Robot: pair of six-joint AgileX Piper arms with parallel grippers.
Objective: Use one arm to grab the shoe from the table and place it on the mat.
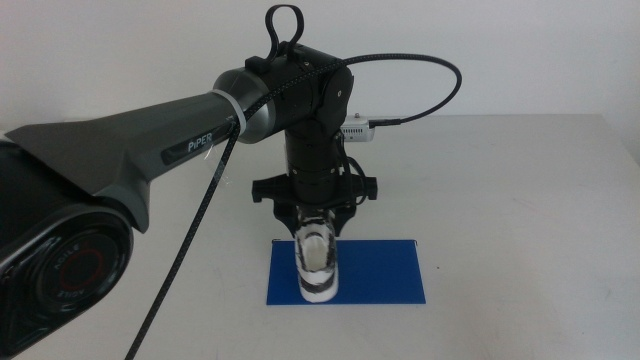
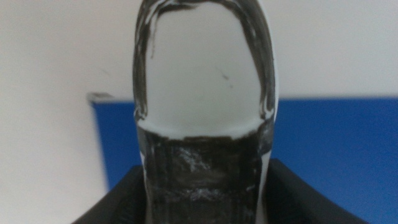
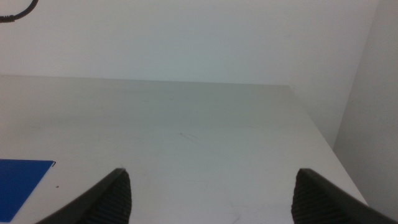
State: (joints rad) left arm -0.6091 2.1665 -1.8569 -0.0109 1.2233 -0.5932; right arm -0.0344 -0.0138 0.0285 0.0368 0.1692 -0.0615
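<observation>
1. Table (image 1: 520, 200): mat (image 1: 380, 272) lies near its front edge.
2. Left arm (image 1: 150, 140) reaches in over the mat's left part.
3. Left gripper (image 1: 316, 215) is clamped on the shoe (image 1: 316, 262); the shoe sits over the mat's left end, long axis across the mat, and contact is unclear.
4. Right gripper (image 3: 211, 193) waits right of the mat, jaws spread.

Arm (image 1: 130, 140): glossy dark-grey casing, white "PiPER" lettering, white band, braided black cable (image 1: 420, 70) looping behind wrist.
</observation>
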